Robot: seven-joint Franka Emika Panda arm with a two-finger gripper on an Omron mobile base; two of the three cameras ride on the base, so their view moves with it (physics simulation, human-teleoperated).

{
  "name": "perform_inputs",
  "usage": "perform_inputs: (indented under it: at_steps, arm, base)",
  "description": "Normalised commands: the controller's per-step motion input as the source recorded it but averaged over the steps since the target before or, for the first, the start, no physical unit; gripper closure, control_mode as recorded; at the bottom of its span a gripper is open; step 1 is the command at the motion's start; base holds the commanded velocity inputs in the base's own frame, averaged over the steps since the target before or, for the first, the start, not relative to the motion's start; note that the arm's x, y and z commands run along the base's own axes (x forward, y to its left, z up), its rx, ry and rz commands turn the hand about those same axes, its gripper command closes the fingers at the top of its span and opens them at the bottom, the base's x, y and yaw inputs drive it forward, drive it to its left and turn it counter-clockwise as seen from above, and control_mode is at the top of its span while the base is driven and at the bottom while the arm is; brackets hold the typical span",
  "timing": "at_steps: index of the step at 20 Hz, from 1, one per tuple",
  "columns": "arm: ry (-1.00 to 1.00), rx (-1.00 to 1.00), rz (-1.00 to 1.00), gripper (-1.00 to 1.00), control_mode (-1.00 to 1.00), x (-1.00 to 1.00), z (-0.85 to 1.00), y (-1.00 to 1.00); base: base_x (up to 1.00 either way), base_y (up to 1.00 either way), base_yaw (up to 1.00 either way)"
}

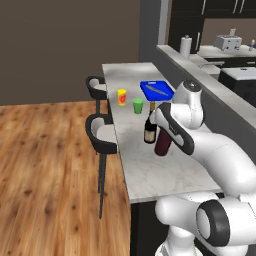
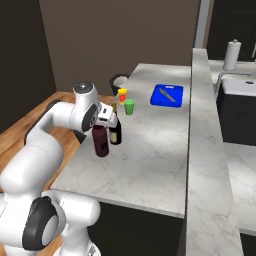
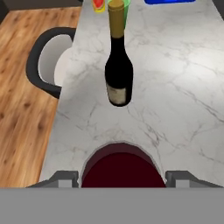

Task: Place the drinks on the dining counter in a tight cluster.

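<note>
Now keep the gripper (image 2: 103, 125), clamped around the maroon bottle (image 2: 101, 141), upright; set it just beside the wine bottle (image 2: 115, 131).

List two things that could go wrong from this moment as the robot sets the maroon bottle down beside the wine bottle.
1. The maroon bottle in the claw hangs close beside the upright wine bottle; a sideways drift could knock that tall, narrow bottle over.
2. Both sit near the dining counter edge by the stools, so a toppled bottle might roll off onto the wooden floor.
</note>
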Motion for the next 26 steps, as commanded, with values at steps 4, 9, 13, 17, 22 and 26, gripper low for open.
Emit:
perform_inputs:
  at_steps: [4,9,13,17,22,26]
  arm:
    - [-0.01,0.0,-0.01,1.0,-1.0,0.06,-0.04,0.0]
    - [0.0,0.0,0.0,1.0,-1.0,0.0,-0.06,0.0]
    - [0.01,0.0,0.0,1.0,-1.0,0.0,-0.16,0.0]
    - [0.02,0.0,0.0,1.0,-1.0,0.0,-0.09,0.0]
    - [0.05,0.0,0.0,1.0,-1.0,0.0,-0.08,0.0]
    - [0.0,0.0,0.0,1.0,-1.0,0.0,0.0,0.0]
  base:
    - [0.0,0.0,0.0]
    - [0.0,0.0,0.0]
    - [0.0,0.0,0.0]
    - [0.0,0.0,0.0]
    - [0.0,0.0,0.0]
    - [0.0,0.0,0.0]
